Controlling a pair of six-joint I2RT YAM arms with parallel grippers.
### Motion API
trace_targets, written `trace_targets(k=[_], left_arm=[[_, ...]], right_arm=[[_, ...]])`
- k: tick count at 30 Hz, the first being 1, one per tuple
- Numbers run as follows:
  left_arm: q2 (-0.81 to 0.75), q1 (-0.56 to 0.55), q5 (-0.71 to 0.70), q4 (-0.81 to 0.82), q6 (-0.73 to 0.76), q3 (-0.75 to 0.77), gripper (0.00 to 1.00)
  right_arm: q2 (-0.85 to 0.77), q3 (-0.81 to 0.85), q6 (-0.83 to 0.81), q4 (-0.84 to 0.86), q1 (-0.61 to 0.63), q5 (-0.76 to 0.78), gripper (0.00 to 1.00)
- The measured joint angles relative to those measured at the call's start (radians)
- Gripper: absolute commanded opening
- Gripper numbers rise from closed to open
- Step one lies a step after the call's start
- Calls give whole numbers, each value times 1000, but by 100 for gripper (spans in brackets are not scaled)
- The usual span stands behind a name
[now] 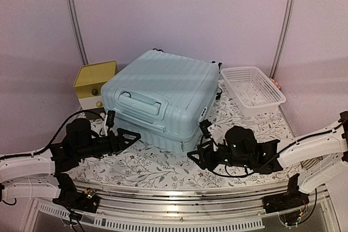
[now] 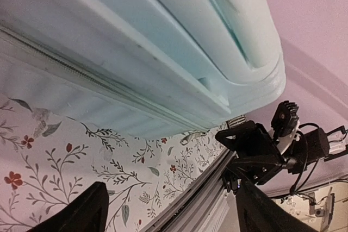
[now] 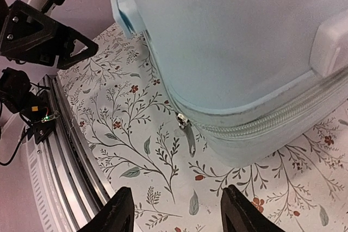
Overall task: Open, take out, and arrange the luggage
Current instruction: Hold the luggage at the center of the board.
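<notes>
Right gripper [image 3: 176,207] hovers low beside luggage [image 3: 244,42] corner

No lettering, brand or number can be read on the luggage [image 1: 163,93] or elsewhere.

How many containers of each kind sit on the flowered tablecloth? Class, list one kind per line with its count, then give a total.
mint-blue suitcase: 1
white lattice basket: 1
yellow-topped drawer box: 1
Total: 3
</notes>
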Motion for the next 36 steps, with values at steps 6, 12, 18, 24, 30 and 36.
trace_targets(k=[6,12,18,24,30,36], left_arm=[[123,-23,-26,186,-108,-28,86],[144,-24,-72,284,-152,-30,88],[165,-25,-128,409,-201,-77,85],[219,-25,-154,505,-246,-91,81],[314,-25,-159,586,-301,-74,76],[408,-25,-171,629,-366,-46,70]], right_arm=[[144,-18,58,169,30,105,49],[226,-4,83,252,44,152,46],[274,18,106,278,53,154,41],[284,32,119,293,60,167,40],[295,45,123,293,62,176,40],[301,51,133,295,64,179,40]])
